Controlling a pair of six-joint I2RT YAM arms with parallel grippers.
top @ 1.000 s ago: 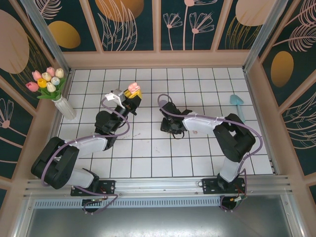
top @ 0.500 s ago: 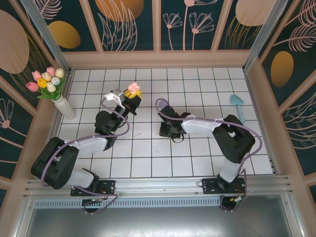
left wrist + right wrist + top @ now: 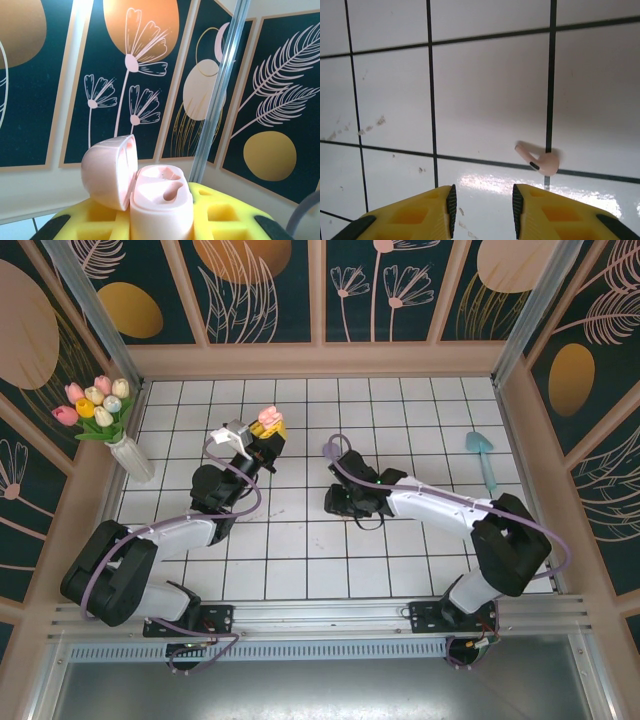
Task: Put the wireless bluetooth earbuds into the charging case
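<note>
Just ahead of the right pincer (image 3: pixel 482 199), untouched: pale pink earbud (image 3: pixel 541 161)

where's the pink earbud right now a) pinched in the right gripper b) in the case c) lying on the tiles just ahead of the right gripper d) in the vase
C: the earbud lies on the tiles just beyond the right gripper, whose jaws stand apart and empty, and the open case shows empty sockets.
</note>
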